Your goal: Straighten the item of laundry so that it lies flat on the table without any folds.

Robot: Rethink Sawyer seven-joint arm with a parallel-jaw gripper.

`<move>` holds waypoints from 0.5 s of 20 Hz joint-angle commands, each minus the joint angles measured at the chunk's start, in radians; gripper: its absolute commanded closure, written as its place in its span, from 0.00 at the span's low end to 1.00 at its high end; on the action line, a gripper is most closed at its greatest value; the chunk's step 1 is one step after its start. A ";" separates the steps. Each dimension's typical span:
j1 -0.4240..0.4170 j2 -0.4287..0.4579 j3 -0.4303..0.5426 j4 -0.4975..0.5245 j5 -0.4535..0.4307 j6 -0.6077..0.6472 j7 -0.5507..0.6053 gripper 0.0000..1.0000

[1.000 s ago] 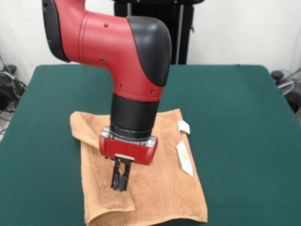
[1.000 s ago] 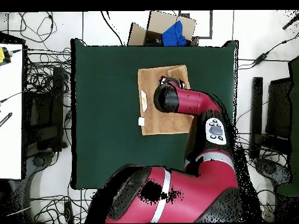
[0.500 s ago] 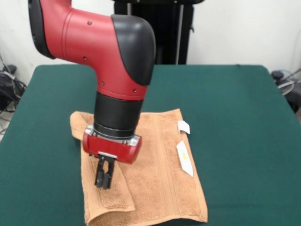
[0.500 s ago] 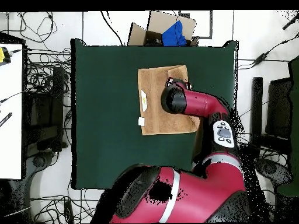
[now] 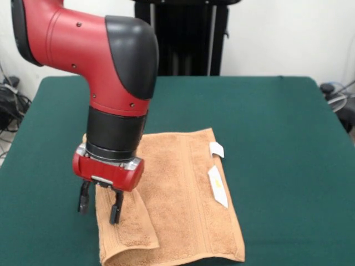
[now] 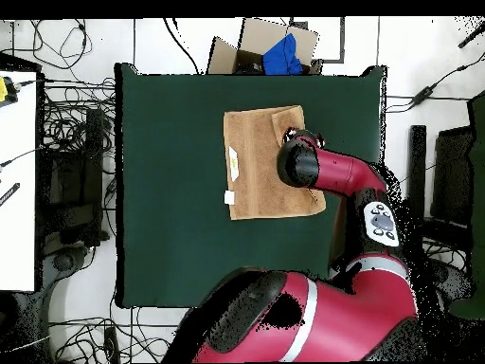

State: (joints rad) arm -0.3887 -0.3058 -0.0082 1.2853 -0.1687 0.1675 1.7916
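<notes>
The item of laundry, an orange-tan towel, lies on the green table near its front edge. A strip along the towel's left side is folded over onto it, and the far left corner is bunched behind the arm. Two white tags stick out at the right edge. My gripper hangs open just above the left edge, one finger over the green top, the other over the folded strip. In the overhead view the towel shows the fold at its right side, and the arm's wrist hides the gripper.
A cardboard box with something blue sits just beyond the table's top edge in the overhead view. Cables lie on the floor around the table. A white surface stands at the left.
My gripper has moved left in the front view, from over the towel to its left edge. Its fingers, shut before, are now spread open. The folded strip stays put.
</notes>
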 commanded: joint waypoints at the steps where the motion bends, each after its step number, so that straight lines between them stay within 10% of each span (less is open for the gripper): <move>1: 0.004 0.012 0.092 0.088 -0.038 -0.029 0.084 0.00; 10: 0.008 -0.004 0.106 0.112 -0.023 -0.045 0.112 0.00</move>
State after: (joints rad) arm -0.3922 -0.3066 -0.0042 1.2869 -0.1687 0.1667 1.7916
